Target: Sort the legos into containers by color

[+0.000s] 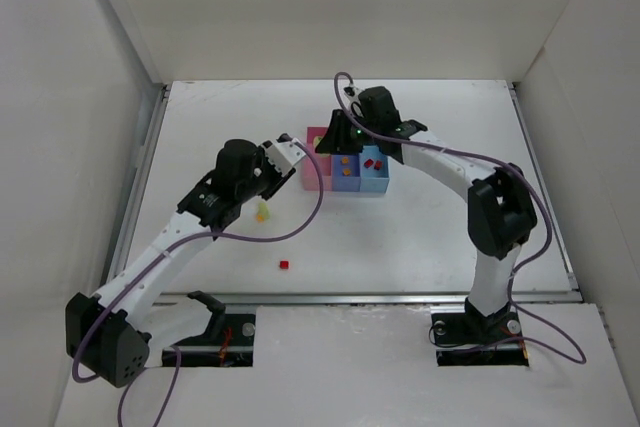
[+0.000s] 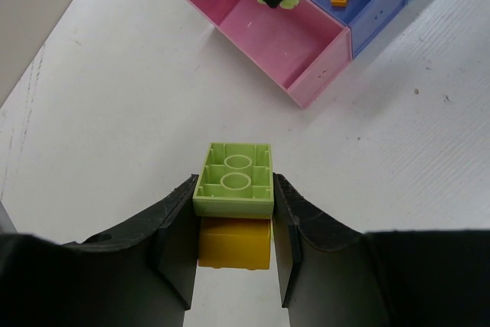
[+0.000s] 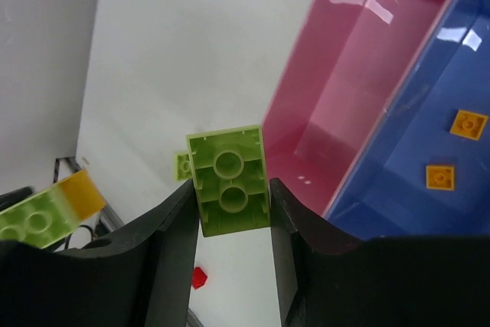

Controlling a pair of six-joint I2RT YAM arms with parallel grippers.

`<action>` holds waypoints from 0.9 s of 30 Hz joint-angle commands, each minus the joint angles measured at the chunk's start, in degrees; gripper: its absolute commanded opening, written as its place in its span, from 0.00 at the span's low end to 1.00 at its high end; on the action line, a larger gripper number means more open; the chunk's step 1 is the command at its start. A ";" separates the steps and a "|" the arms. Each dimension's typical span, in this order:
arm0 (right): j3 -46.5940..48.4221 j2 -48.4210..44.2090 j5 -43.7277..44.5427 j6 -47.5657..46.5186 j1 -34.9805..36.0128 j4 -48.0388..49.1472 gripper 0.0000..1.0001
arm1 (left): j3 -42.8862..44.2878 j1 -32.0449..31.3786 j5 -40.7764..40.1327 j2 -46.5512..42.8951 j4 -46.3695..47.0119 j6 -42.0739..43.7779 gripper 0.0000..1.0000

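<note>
My left gripper (image 2: pixel 233 189) is shut on a light green brick (image 2: pixel 233 176) with a yellow brick (image 2: pixel 233 243) stuck under it, held above the table left of the tray; it is hidden in the top view (image 1: pixel 262 211). My right gripper (image 3: pixel 231 189) is shut on a green brick (image 3: pixel 228 178) above the pink bin. The pink bin (image 1: pixel 316 155) looks empty. The blue-violet bin (image 1: pixel 345 175) holds two orange pieces (image 3: pixel 468 124). The light blue bin (image 1: pixel 375 179) holds red pieces (image 1: pixel 372 162).
A red brick (image 1: pixel 284 265) lies on the table near the front edge. A small green brick (image 3: pixel 182 166) lies on the table left of the pink bin. White walls close in the table on three sides.
</note>
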 commanded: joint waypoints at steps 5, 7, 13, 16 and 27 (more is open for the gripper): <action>5.69 4.95 2.57 1.10 0.00 -1.28 0.15 | -0.51 0.71 0.42 -3.18 0.63 -3.08 0.00; 6.48 6.26 2.05 1.10 0.00 -1.81 0.27 | -0.51 0.71 0.42 -3.18 0.63 -3.08 0.00; 7.02 7.32 1.34 0.58 0.00 -1.81 0.51 | -1.21 0.71 0.42 -3.80 0.63 -3.61 0.00; 7.55 7.33 1.34 0.58 0.00 -2.51 0.57 | -0.61 0.71 0.94 -3.80 1.15 -3.61 0.00; 7.63 1.90 -0.50 -3.27 -0.53 -1.20 0.67 | 2.12 0.71 6.21 -3.80 -1.91 -7.04 0.00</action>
